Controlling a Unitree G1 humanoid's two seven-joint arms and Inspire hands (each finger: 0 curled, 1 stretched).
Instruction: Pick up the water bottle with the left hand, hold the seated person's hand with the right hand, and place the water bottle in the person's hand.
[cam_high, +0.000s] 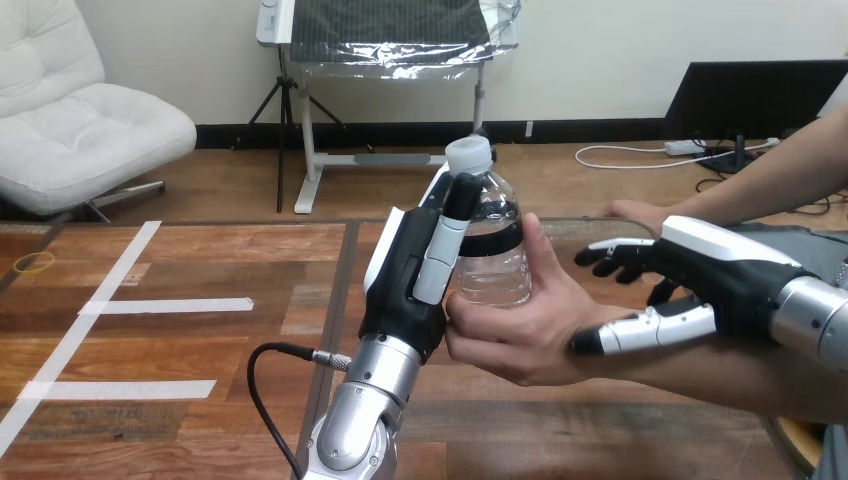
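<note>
A clear water bottle (495, 265) with a white cap stands upright above the table's middle. My left hand (400, 280) is opening against it from the left, fingers running up its side to the neck. The person's hand (520, 335) comes in from the right and wraps the bottle's lower part, thumb up along its right side. My right hand (720, 270) is at the person's wrist, with dark fingers behind it and a white finger across its near side, open, not gripping it.
The person's other hand (630, 210) rests flat on the table further back at the right. White tape strips (170, 305) mark the wooden table (200, 250) at the left. A small yellow ring (35, 263) lies at the far left edge.
</note>
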